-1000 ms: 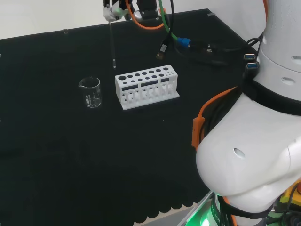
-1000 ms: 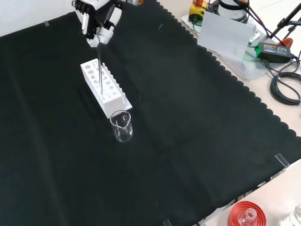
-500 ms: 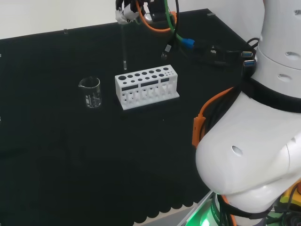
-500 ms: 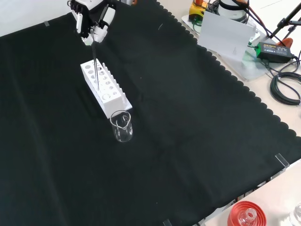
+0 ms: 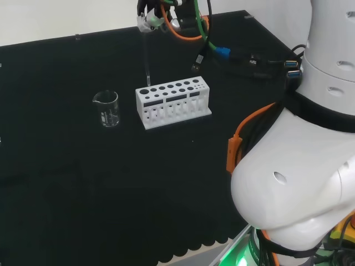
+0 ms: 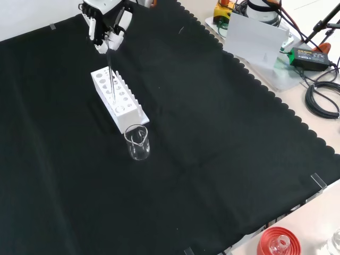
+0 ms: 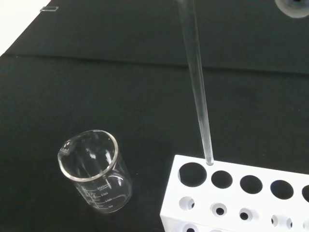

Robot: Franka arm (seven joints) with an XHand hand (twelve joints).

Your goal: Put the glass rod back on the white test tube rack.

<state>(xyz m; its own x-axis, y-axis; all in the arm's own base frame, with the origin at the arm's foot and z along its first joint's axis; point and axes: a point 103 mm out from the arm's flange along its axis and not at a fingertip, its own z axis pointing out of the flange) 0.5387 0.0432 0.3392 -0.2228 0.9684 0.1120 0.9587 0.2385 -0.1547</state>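
The black and white hand [image 6: 106,24] pinches the thin clear glass rod [image 7: 196,87] upright, its tip just above the white perforated test tube rack [image 5: 172,102]. Insertion and release remain outstanding.

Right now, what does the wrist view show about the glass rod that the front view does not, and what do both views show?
The wrist view shows the glass rod with its lower tip just above the rim of the white test tube rack, between two holes at the end nearest the beaker. The front view shows the hand pinching the rod's top, above the rack's far end. Both show the rod hanging roughly upright over the rack, and the beaker empty beside it.
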